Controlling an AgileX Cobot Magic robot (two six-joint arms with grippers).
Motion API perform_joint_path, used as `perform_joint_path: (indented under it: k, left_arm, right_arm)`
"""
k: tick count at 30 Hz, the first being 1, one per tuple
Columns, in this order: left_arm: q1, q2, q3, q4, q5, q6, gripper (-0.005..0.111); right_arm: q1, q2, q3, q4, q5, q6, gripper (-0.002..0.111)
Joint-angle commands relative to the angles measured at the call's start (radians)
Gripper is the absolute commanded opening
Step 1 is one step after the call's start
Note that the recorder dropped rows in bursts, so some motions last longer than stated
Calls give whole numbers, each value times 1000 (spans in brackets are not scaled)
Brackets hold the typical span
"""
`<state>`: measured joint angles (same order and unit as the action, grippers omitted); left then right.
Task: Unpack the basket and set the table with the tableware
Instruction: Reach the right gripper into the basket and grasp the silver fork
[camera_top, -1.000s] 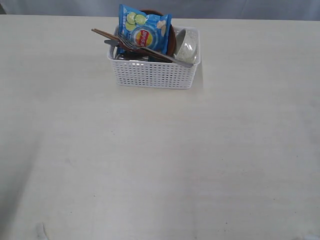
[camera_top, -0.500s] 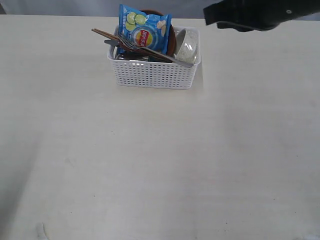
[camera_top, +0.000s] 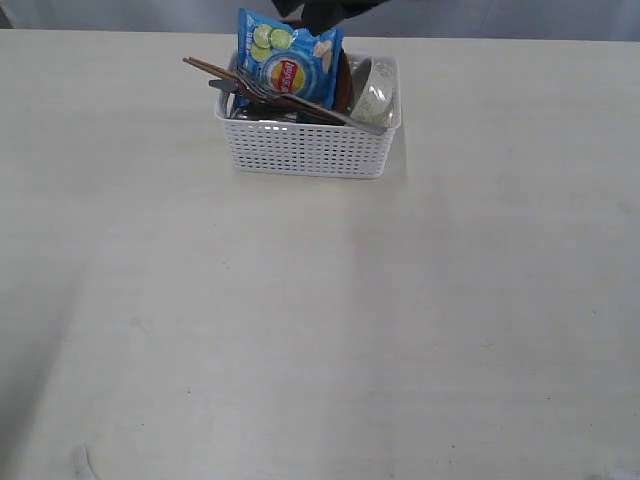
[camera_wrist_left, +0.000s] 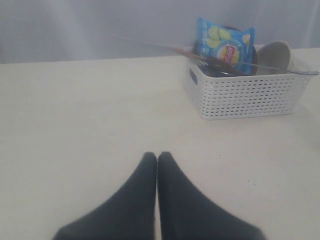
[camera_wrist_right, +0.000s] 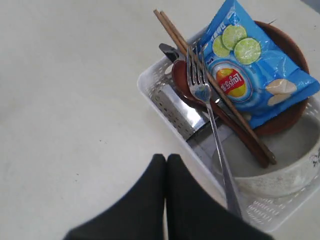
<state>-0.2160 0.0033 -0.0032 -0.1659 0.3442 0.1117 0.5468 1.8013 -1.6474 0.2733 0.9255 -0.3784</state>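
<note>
The white basket (camera_top: 305, 150) stands at the far middle of the table (camera_top: 300, 330). It holds a fork (camera_wrist_right: 205, 95), two chopsticks (camera_wrist_right: 220, 100), a dark red spoon (camera_wrist_right: 184, 82), a steel cup (camera_wrist_right: 177, 107), an off-white bowl (camera_wrist_right: 280, 172) and a brown plate (camera_wrist_right: 287, 117) behind a blue crisp packet (camera_wrist_right: 250, 70). My right gripper (camera_wrist_right: 166, 157) is shut and empty, hovering by the basket's rim; in the exterior view it shows as a dark shape (camera_top: 325, 12) above the basket's far side. My left gripper (camera_wrist_left: 157, 156) is shut and empty, high over bare table, well short of the basket (camera_wrist_left: 250, 95).
The crisp packet (camera_top: 288, 60) stands upright over the cutlery, with the chopsticks (camera_top: 215, 72) sticking out past the basket's left rim. A grey backdrop runs along the table's far edge.
The right arm came in from the upper right and swept left; it now hangs over the far side of the basket. Nothing in the basket has moved.
</note>
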Motion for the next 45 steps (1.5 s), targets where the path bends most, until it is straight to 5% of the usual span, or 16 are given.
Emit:
perform_joint_path:
  k: [1, 9, 23, 31, 45]
  left_arm:
    - [-6, -3, 3, 2, -2, -3, 0]
    - [-6, -3, 3, 2, -2, -3, 0]
    - [-6, -3, 3, 2, -2, -3, 0]
    - [-6, -3, 3, 2, -2, -3, 0]
    - [-6, -3, 3, 0, -2, -3, 0]
  right_arm:
    - [4, 149, -215, -51, 175, -63, 0]
    - [4, 357, -446, -92, 272, -90, 0]
    - [2, 438, -462, -94, 275, -240, 1]
    - [-33, 451, -462, -80, 198, -173, 45]
    - [-45, 531, -462, -14, 158, -223, 46]
